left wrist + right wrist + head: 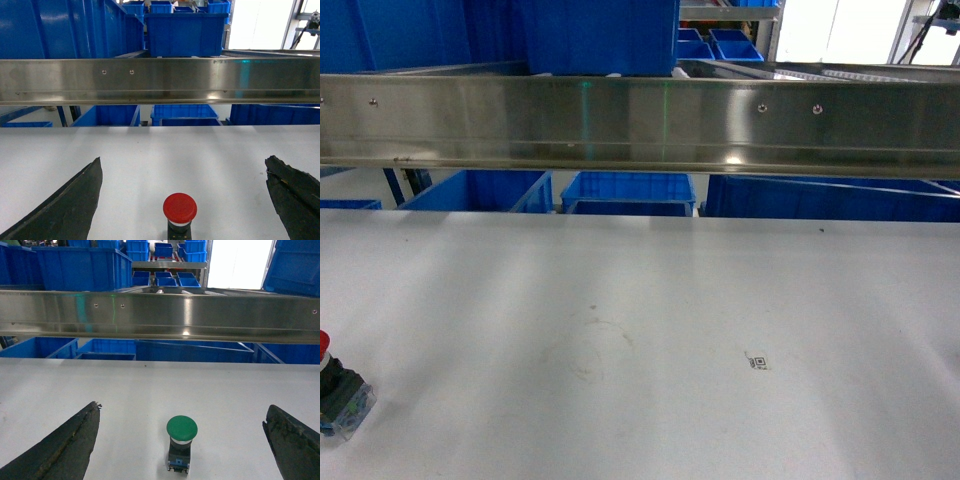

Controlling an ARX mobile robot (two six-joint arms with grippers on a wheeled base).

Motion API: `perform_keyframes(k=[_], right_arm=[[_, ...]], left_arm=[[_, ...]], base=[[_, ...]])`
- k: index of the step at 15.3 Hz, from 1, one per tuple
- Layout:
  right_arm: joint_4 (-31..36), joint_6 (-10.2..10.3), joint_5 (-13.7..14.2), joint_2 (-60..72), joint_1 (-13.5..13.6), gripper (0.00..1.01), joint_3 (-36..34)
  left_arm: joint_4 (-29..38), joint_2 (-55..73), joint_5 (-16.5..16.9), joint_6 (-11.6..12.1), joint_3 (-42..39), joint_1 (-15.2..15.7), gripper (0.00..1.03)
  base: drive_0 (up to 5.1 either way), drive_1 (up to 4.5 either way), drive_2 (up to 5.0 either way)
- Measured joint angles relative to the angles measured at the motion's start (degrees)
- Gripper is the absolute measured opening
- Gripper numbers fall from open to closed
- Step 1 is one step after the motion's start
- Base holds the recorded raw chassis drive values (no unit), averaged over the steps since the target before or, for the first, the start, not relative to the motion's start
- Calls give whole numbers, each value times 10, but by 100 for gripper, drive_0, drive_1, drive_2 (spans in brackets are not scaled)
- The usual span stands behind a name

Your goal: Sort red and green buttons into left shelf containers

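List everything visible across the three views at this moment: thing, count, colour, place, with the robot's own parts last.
Red button: one, red cap on black body, standing on the table between the left gripper's open fingers; also at the head view's lower left edge.
Green button: one, green cap, standing on the table between the right gripper's open fingers; not seen in the head view.
Table: one, white, with a small printed code mark.
Shelf crossbar: one, stainless steel, spanning every view above the table's far edge.
Containers: several, blue, behind and above the crossbar.
Left gripper: black fingers, open.
Right gripper: black fingers, open.
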Motion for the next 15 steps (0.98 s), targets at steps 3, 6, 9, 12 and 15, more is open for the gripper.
perform_keyframes(k=[3, 6, 9, 12, 15], right_arm=[[0, 0, 0, 0, 0, 98, 0], [0, 0, 0, 0, 0, 98, 0], [0, 0, 0, 0, 0, 98, 0], [0, 0, 0, 0, 0, 98, 0], [6, 0, 0, 3, 1, 98, 0]], left_arm=[[0, 0, 0, 0, 0, 0, 98], [0, 0, 0, 0, 0, 0, 98], [0, 0, 0, 0, 0, 0, 98], [0, 0, 0, 0, 0, 0, 98], [-1, 13, 42, -11, 0, 19, 98]], base=[[0, 0, 0], [0, 0, 0], [0, 0, 0], [0, 0, 0], [0, 0, 0]])
